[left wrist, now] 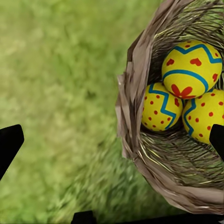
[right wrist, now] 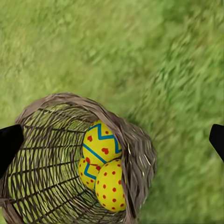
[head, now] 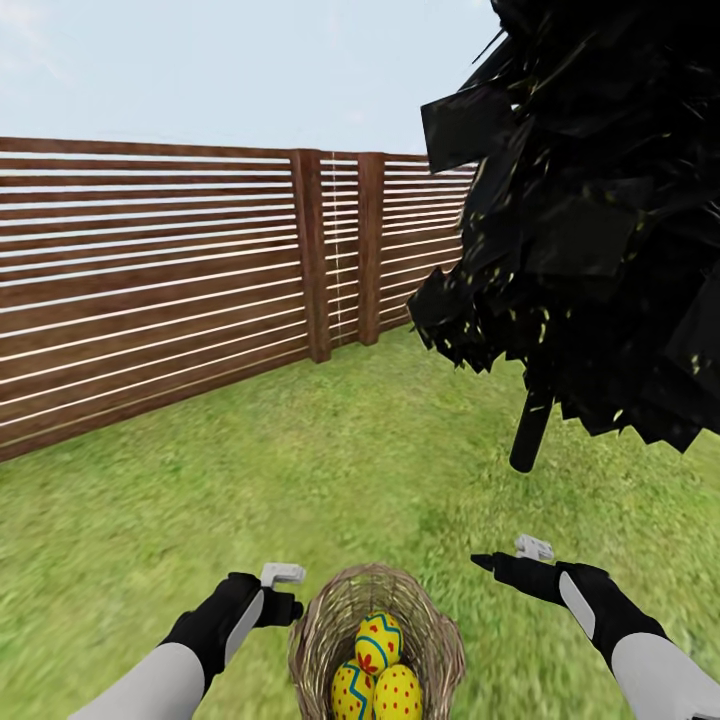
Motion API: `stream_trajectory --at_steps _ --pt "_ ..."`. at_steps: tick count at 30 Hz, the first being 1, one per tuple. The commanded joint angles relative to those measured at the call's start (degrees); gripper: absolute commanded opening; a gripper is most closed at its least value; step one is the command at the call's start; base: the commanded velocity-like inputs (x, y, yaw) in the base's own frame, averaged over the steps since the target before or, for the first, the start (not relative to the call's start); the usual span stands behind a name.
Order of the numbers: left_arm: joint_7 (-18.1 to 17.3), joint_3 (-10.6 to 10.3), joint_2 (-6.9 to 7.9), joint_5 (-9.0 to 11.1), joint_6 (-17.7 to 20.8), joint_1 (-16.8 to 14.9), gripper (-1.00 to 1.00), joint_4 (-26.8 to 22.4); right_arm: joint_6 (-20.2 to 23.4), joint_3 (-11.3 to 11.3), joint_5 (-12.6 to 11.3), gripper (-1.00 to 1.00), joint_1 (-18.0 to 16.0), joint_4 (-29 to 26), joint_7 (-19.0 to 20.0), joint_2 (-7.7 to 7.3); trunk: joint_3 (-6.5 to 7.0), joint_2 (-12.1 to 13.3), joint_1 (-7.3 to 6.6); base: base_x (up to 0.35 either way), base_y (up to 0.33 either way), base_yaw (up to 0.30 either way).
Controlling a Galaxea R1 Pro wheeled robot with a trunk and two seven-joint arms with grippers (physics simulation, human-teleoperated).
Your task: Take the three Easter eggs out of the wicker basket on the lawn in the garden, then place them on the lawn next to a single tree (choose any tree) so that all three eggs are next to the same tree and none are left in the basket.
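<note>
1. The wicker basket [head: 377, 640] is cut off by the head view's lower edge; the three Easter eggs [head: 378, 672] lie inside it, on the lawn [head: 350, 470].
2. No writing is visible.
3. The left fingers [left wrist: 10, 142] and right fingers [right wrist: 9, 142] are spread wide, holding nothing, on either side of the basket.

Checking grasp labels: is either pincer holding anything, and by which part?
Nothing is held. Both the left pincer and right pincer are open above the lawn; the Easter eggs sit in the wicker basket.

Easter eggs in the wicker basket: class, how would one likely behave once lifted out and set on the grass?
The Easter eggs look smooth and rounded, so probably slippery to pinch. On the lawn one might roll slightly, though grass should slow it.
</note>
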Motion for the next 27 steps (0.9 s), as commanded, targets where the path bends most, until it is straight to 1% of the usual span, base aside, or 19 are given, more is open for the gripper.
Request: stream_trajectory --at_steps 1,5,6,7,11,13,16,20,24,27 --pt "0.07 -0.26 0.01 0.34 0.27 -0.02 1.00 -0.09 0.50 -0.23 -0.42 1.00 -0.03 -0.05 0.08 0.03 -0.24 -0.44 0.22 0.000 0.000 0.000" --pt "0.14 -0.26 -0.28 0.38 0.26 -0.02 1.00 -0.12 0.50 -0.18 -0.38 1.00 -0.03 -0.05 -0.04 0.04 -0.96 -2.05 1.10 0.000 0.000 0.000" --pt "0.15 -0.26 -0.58 0.38 0.27 -0.02 1.00 -0.16 0.50 -0.18 -0.36 1.00 -0.03 -0.05 -0.09 0.03 -1.13 -2.45 1.32 0.000 0.000 0.000" --pt "0.27 -0.26 -1.20 0.38 0.28 -0.02 1.00 -0.38 0.53 -0.17 -0.34 1.00 -0.03 -0.13 -0.14 -0.02 -1.31 -2.85 1.54 0.000 0.000 0.000" --pt "0.66 -0.26 -2.34 0.44 0.39 -0.14 1.00 -0.51 0.58 -0.23 -0.26 1.00 -0.03 -0.34 -0.18 -0.19 -2.03 -4.45 2.42 0.000 0.000 0.000" --pt "0.74 -0.14 -2.46 0.46 0.51 -0.64 1.00 -0.30 0.60 -0.24 -0.25 1.00 -0.03 -0.37 -0.18 -0.28 -2.39 -5.26 2.86 0.000 0.000 0.000" --pt "0.83 0.24 -2.26 0.41 0.60 -1.03 1.00 0.15 0.60 -0.27 -0.25 1.00 -0.09 -0.46 -0.20 -0.30 -2.93 -6.46 3.52 0.000 0.000 0.000" --pt "1.58 1.06 -1.88 0.32 0.38 -1.15 1.00 2.51 0.59 -0.26 -0.15 1.00 -0.11 -0.48 -0.87 -0.21 -3.65 -8.06 4.39 0.000 0.000 0.000" --pt "1.81 2.16 -1.67 0.30 0.30 -1.16 1.00 2.83 0.52 -0.26 -0.16 1.00 -0.11 -0.48 -1.97 -0.21 -4.37 -9.67 5.27 0.000 0.000 0.000" --pt "1.83 2.41 -1.64 0.30 0.29 -1.17 1.00 2.85 0.48 -0.26 -0.16 1.00 -0.11 -0.48 -2.07 -0.23 -4.90 -10.87 5.93 0.000 0.000 0.000"
